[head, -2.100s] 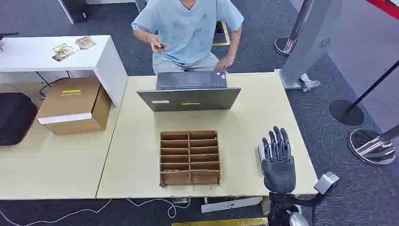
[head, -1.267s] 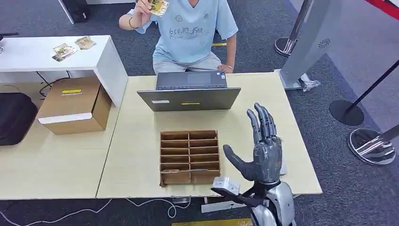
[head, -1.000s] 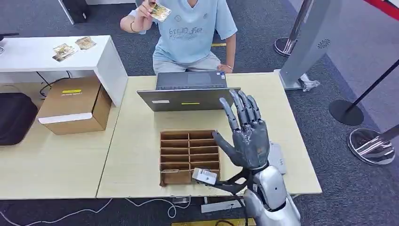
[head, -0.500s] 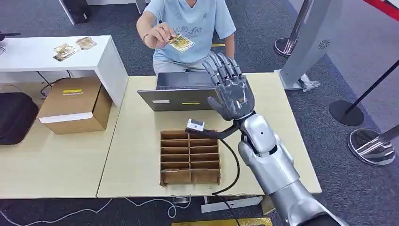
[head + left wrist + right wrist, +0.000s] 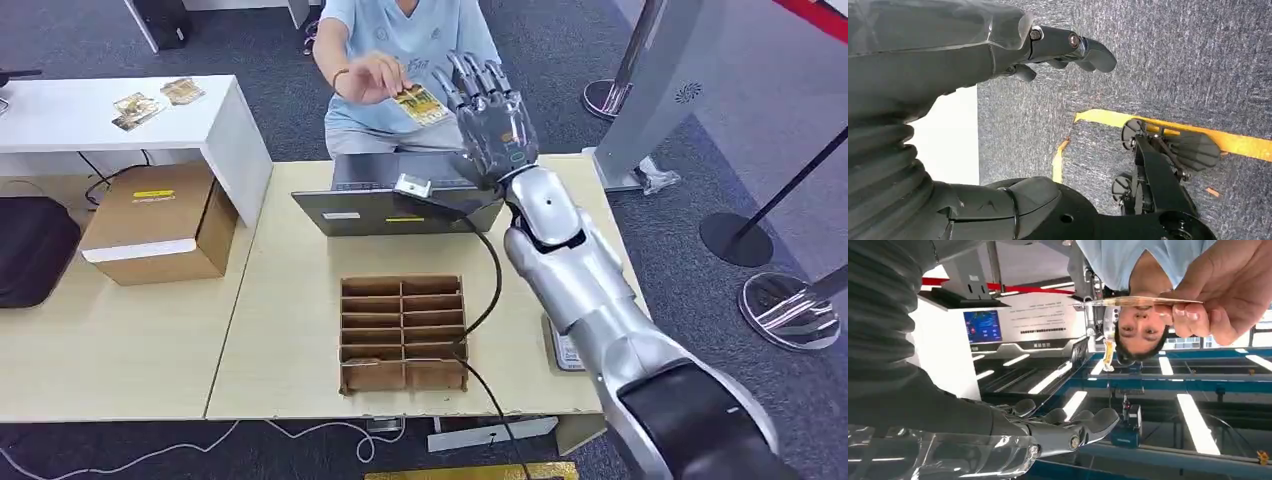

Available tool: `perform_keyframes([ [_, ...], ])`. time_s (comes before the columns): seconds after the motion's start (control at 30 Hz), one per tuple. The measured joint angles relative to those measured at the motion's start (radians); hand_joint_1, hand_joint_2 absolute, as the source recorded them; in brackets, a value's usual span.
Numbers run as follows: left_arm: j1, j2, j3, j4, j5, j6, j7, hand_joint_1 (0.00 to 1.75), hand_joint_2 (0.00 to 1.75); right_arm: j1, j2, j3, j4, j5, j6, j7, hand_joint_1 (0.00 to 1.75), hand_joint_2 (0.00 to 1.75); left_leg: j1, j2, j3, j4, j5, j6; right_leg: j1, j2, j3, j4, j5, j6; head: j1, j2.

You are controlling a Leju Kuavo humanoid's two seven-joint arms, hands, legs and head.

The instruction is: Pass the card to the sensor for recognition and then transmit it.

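Observation:
A person seated behind the table holds out a yellow patterned card (image 5: 420,103) in one hand (image 5: 372,75). My right hand (image 5: 487,100) is raised over the laptop with its fingers spread, just right of the card and holding nothing. In the right wrist view the card (image 5: 1138,301) shows edge-on in the person's fingers (image 5: 1218,295), apart from my right hand (image 5: 998,440). A flat grey sensor (image 5: 562,350) lies on the table's right side, partly hidden by my arm. My left hand (image 5: 973,45) hangs over the carpet, fingers loosely extended, empty.
An open grey laptop (image 5: 400,210) stands at the table's far side. A brown cardboard divider tray (image 5: 403,333) lies in the middle. To the left are a cardboard box (image 5: 160,220) and a white desk (image 5: 60,125) with more cards (image 5: 150,100). Stanchion bases (image 5: 795,310) stand at the right.
My right arm rose from the table's right side and reached forward over the laptop. The person held the card out toward my hand.

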Motion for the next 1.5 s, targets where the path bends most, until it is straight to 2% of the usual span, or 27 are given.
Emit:
perform_keyframes([
  [0.33, 0.0, 0.001, -0.003, 0.0, 0.001, 0.0, -0.003, 0.0, 1.75, -0.038, 0.011, 0.0, 0.048, -0.006, -0.008, 0.006, 0.0, 1.75, 0.0, 0.0, 0.0, 0.0, 0.0, 0.0, 0.0, 0.0, 0.0, 0.0, 0.0, 0.0, 0.0, 0.0],
  [0.4, 0.0, 0.001, -0.003, 0.0, 0.006, 0.003, -0.003, 0.0, 1.75, -0.078, 0.027, -0.002, 0.103, -0.023, -0.038, -0.003, 0.0, 1.75, 0.0, 0.0, 0.0, 0.0, 0.0, 0.0, 0.0, 0.0, 0.0, 0.0, 0.0, 0.0, 0.0, 0.0],
  [0.47, -0.001, 0.002, -0.003, 0.0, 0.009, 0.003, -0.003, 0.0, 1.75, -0.093, 0.039, -0.008, 0.13, -0.036, -0.05, -0.022, 0.91, 1.75, 0.0, 0.0, 0.0, 0.0, 0.0, 0.0, 0.0, 0.0, 0.0, 0.0, 0.0, 0.0, 0.0, 0.0],
  [0.5, -0.001, 0.002, -0.003, 0.0, 0.009, 0.003, -0.003, 0.0, 1.75, -0.095, 0.042, -0.01, 0.133, -0.037, -0.053, -0.023, 1.24, 1.75, 0.0, 0.0, 0.0, 0.0, 0.0, 0.0, 0.0, 0.0, 0.0, 0.0, 0.0, 0.0, 0.0, 0.0],
  [0.53, -0.001, 0.002, -0.003, 0.0, 0.008, 0.003, -0.003, 0.0, 1.75, -0.096, 0.044, -0.011, 0.137, -0.039, -0.056, -0.026, 1.34, 1.75, 0.0, 0.0, 0.0, 0.0, 0.0, 0.0, 0.0, 0.0, 0.0, 0.0, 0.0, 0.0, 0.0, 0.0],
  [0.6, -0.001, 0.003, -0.003, 0.0, 0.008, 0.003, -0.003, 0.0, 1.75, -0.098, 0.046, -0.012, 0.143, -0.049, -0.06, -0.034, 1.38, 1.75, 0.0, 0.0, 0.0, 0.0, 0.0, 0.0, 0.0, 0.0, 0.0, 0.0, 0.0, 0.0, 0.0, 0.0],
  [0.83, -0.002, 0.003, 0.024, 0.0, 0.087, 0.023, -0.022, 0.0, 1.75, -0.099, 0.05, -0.024, 0.144, -0.093, -0.078, -0.064, 1.2, 1.75, 0.0, 0.0, 0.0, 0.0, 0.0, 0.0, 0.0, 0.0, 0.0, 0.0, 0.0, 0.0, 0.0, 0.0],
  [0.9, -0.003, 0.002, 0.032, 0.0, 0.099, 0.032, -0.023, 0.0, 1.75, -0.098, 0.05, -0.029, 0.139, -0.1, -0.078, -0.068, 0.66, 1.75, 0.0, 0.0, 0.0, 0.0, 0.0, 0.0, 0.0, 0.0, 0.0, 0.0, 0.0, 0.0, 0.0, 0.0],
  [0.93, -0.003, 0.001, 0.039, 0.0, 0.102, 0.035, -0.023, 0.0, 1.75, -0.098, 0.05, -0.032, 0.134, -0.104, -0.078, -0.07, 0.66, 1.75, 0.0, 0.0, 0.0, 0.0, 0.0, 0.0, 0.0, 0.0, 0.0, 0.0, 0.0, 0.0, 0.0, 0.0],
  [1.0, -0.003, 0.0, 0.045, 0.0, 0.102, 0.039, -0.023, 0.0, 1.75, -0.098, 0.05, -0.034, 0.128, -0.106, -0.078, -0.073, 0.28, 1.75, 0.0, 0.0, 0.0, 0.0, 0.0, 0.0, 0.0, 0.0, 0.0, 0.0, 0.0, 0.0, 0.0, 0.0],
  [1.03, -0.003, 0.0, 0.047, 0.0, 0.102, 0.04, -0.023, 0.0, 1.75, -0.098, 0.05, -0.035, 0.124, -0.107, -0.078, -0.073, 0.24, 1.75, 0.0, 0.0, 0.0, 0.0, 0.0, 0.0, 0.0, 0.0, 0.0, 0.0, 0.0, 0.0, 0.0, 0.0],
  [1.07, -0.003, 0.0, 0.048, 0.0, 0.102, 0.04, -0.023, 0.0, 1.75, -0.098, 0.05, -0.035, 0.122, -0.107, -0.078, -0.074, 0.09, 1.75, 0.0, 0.0, 0.0, 0.0, 0.0, 0.0, 0.0, 0.0, 0.0, 0.0, 0.0, 0.0, 0.0, 0.0],
  [1.17, -0.003, 0.0, 0.049, 0.0, 0.102, 0.041, -0.023, 0.0, 1.75, -0.098, 0.05, -0.035, 0.114, -0.108, -0.079, -0.076, 0.05, 1.75, 0.0, 0.0, 0.0, 0.0, 0.0, 0.0, 0.0, 0.0, 0.0, 0.0, 0.0, 0.0, 0.0, 0.0],
  [1.43, -0.003, -0.002, 0.052, 0.0, 0.102, 0.044, -0.023, 0.0, 1.75, -0.098, 0.05, -0.035, 0.102, -0.115, -0.087, -0.085, 0.12, 1.75, 0.0, 0.0, 0.0, 0.0, 0.0, 0.0, 0.0, 0.0, 0.0, 0.0, 0.0, 0.0, 0.0, 0.0],
  [1.47, -0.003, -0.002, 0.052, 0.0, 0.102, 0.044, -0.023, 0.0, 1.75, -0.098, 0.05, -0.035, 0.101, -0.118, -0.088, -0.085, 0.17, 1.75, 0.0, 0.0, 0.0, 0.0, 0.0, 0.0, 0.0, 0.0, 0.0, 0.0, 0.0, 0.0, 0.0, 0.0],
  [1.5, -0.003, -0.002, 0.053, 0.0, 0.102, 0.044, -0.023, 0.0, 1.75, -0.098, 0.05, -0.035, 0.1, -0.119, -0.089, -0.085, 0.35, 1.75, 0.0, 0.0, 0.0, 0.0, 0.0, 0.0, 0.0, 0.0, 0.0, 0.0, 0.0, 0.0, 0.0, 0.0],
])
